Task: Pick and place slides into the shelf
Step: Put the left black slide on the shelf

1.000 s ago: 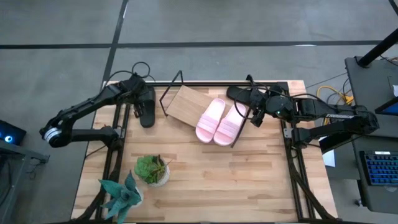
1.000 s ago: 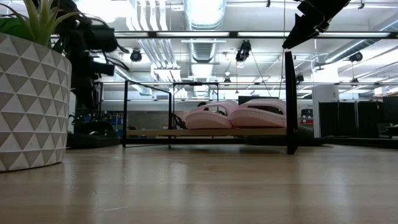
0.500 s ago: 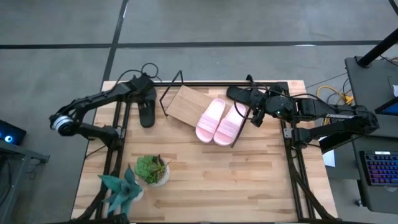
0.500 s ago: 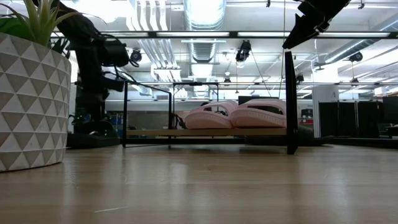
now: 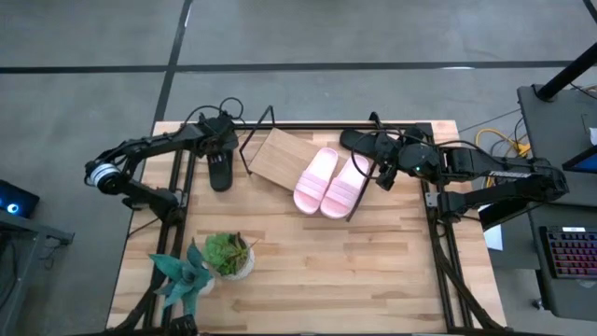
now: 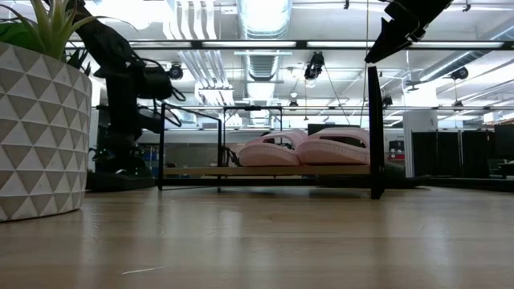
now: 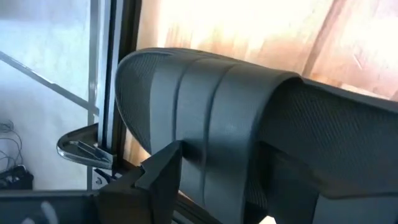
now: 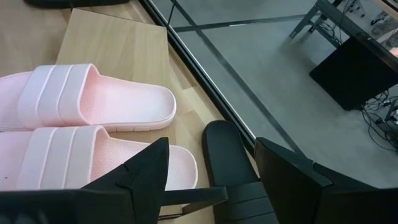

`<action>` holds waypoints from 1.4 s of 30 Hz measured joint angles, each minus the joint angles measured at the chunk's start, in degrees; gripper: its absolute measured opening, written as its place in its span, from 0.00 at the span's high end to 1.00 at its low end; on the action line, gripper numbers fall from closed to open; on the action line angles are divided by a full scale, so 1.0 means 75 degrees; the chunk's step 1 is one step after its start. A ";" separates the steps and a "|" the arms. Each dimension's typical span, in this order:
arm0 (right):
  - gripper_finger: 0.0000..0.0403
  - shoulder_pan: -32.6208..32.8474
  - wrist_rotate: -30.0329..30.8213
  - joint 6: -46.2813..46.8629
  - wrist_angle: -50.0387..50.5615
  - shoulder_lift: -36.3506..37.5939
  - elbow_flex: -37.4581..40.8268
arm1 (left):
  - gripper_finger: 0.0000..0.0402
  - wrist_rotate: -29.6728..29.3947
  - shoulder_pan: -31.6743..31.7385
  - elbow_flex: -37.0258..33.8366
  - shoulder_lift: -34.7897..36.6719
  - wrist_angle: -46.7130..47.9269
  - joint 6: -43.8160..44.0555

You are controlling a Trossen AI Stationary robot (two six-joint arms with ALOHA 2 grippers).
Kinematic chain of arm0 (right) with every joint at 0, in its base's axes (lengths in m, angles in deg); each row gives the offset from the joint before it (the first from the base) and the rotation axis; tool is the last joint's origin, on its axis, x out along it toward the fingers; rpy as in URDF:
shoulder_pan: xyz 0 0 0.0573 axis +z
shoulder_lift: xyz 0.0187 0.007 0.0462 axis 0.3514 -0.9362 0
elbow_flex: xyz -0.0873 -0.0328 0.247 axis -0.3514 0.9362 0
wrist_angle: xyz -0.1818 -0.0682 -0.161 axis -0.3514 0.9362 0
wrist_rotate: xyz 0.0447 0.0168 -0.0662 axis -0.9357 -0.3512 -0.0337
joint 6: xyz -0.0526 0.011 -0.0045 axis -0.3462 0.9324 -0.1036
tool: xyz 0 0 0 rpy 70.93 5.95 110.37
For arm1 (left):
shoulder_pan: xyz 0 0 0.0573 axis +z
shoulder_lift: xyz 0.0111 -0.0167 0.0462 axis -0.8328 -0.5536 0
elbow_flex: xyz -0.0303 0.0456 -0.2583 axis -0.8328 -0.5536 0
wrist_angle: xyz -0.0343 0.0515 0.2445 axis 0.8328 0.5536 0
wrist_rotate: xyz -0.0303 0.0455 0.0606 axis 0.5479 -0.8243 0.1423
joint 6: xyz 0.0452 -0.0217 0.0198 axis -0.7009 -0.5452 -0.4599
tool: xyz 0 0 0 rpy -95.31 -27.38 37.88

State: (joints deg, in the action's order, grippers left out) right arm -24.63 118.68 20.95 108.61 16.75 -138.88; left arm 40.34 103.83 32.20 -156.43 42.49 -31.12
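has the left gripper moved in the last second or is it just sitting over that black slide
Yes. The left gripper has come down, staying above the black slide, whose position is unchanged.

The shelf (image 5: 280, 157) is a smooth, pale wood board on thin black wire — matt, not shiny. On it, two pink slides (image 5: 328, 183) look like soft matt foam, their footbeds finely pebbled and straps ribbed. Beside the shelf, a black slide (image 7: 249, 124) shows a textured matt footbed. The tabletop (image 5: 354, 271) is light jointed wood planks with a soft sheen.
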 joint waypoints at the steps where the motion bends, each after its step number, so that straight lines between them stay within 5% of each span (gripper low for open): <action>1: 0.43 0.0001 0.0000 0.0000 0.0001 0.0000 0.0000 | 0.54 0.0002 0.0000 0.0000 0.0020 -0.0018 0.0000; 5: 0.43 0.0002 0.0000 0.0000 0.0003 0.0000 0.0000 | 0.65 -0.0106 0.0013 0.0000 0.0144 -0.0006 0.0002; 12: 0.43 0.0002 0.0000 0.0026 0.0009 0.0000 0.0000 | 0.97 -0.0175 0.0014 0.0006 0.0090 -0.0037 0.0017; 26: 0.43 0.0003 0.0000 0.0003 0.0015 0.0000 0.0000 | 1.00 -0.0499 -0.0019 0.0431 0.0994 0.1478 0.0028; 42: 0.43 0.0002 -0.0003 0.0026 0.0012 0.0000 0.0000 | 1.00 -0.1130 -0.0357 0.0935 0.3229 0.1373 0.0044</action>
State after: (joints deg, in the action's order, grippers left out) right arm -24.61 118.66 21.14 108.70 16.75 -138.88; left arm 31.86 101.15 39.21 -132.22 52.79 -30.79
